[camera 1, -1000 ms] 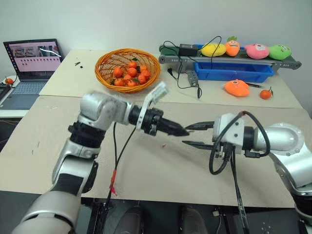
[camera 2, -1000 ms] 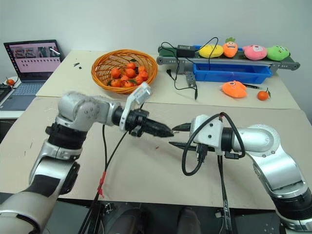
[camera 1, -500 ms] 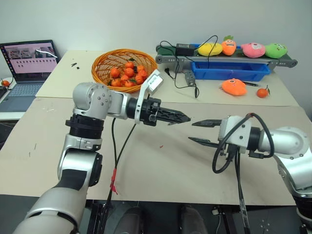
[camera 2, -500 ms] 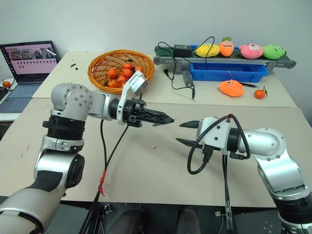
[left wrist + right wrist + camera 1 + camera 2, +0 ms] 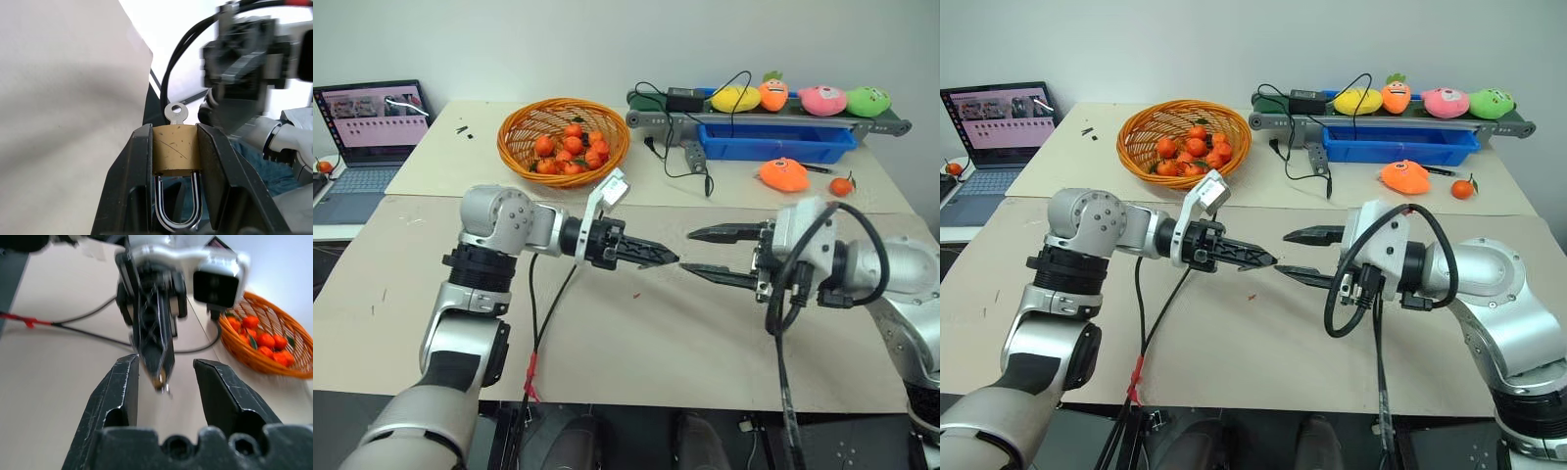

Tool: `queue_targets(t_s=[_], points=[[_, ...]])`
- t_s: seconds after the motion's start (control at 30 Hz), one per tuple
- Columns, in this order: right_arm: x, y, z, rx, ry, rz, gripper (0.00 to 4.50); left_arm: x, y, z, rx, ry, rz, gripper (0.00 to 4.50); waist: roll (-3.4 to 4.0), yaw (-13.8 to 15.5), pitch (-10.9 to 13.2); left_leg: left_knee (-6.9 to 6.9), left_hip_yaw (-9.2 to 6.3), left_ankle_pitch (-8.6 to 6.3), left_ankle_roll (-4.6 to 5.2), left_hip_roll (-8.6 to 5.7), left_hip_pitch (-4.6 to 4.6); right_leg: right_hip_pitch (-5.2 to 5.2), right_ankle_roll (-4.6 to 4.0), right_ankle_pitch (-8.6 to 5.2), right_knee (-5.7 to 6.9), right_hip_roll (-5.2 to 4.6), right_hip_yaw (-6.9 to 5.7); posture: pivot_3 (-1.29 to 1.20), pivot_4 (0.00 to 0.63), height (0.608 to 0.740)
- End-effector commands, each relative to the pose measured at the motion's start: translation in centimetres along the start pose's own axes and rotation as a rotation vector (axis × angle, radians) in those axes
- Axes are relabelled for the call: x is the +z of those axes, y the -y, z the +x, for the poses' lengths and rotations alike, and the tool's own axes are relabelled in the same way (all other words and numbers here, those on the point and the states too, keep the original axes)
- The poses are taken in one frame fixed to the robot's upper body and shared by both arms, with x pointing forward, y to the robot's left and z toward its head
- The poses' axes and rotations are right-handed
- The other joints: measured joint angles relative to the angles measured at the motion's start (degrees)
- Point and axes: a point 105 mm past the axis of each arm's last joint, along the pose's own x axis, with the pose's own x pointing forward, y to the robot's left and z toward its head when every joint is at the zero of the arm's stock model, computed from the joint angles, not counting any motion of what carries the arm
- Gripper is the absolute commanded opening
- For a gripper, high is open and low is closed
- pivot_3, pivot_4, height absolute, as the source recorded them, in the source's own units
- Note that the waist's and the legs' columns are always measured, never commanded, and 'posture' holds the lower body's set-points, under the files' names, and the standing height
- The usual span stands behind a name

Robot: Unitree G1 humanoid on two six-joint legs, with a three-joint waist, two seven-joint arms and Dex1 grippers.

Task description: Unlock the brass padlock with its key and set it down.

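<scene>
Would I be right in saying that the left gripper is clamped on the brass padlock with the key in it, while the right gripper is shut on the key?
Not quite. The left gripper does clamp the brass padlock with the key in it, but the right gripper is open, its fingers either side of the key without touching it, as the right wrist view shows.

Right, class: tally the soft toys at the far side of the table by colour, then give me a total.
Yellow: 1, the yellow toy
Orange: 2, the carrot toy and the round orange toy
Pink: 1, the pink toy
Green: 1, the green toy
Total: 5
</scene>
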Motion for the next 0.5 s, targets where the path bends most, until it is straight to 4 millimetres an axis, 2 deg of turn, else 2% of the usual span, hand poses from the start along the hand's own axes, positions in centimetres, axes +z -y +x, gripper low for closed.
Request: queue_targets(t_s=[0.03,0.5], points=[[1.0,-0.2,0.0,0.001,0.021,-0.016,2.22,0.5,1.6,0.4,-0.063,-0.009,0.059,0.84,0.0,0.1,0.0,0.0,0.0,0.0,0.0,-0.01,0.0,0.0,0.0,0.0,0.0,0.0,0.0,0.0,0.15,0.74],[-0.1,-0.4,0.2,0.009,-0.004,-0.008,2.22,1.1,2.7,0.2,-0.07,-0.026,0.088,0.84,0.0,0.1,0.0,0.0,0.02,-0.01,0.01,-0.02,0.0,-0.01,0.0,0.0,0.01,0.0,0.04,0.0,0.15,0.74]])
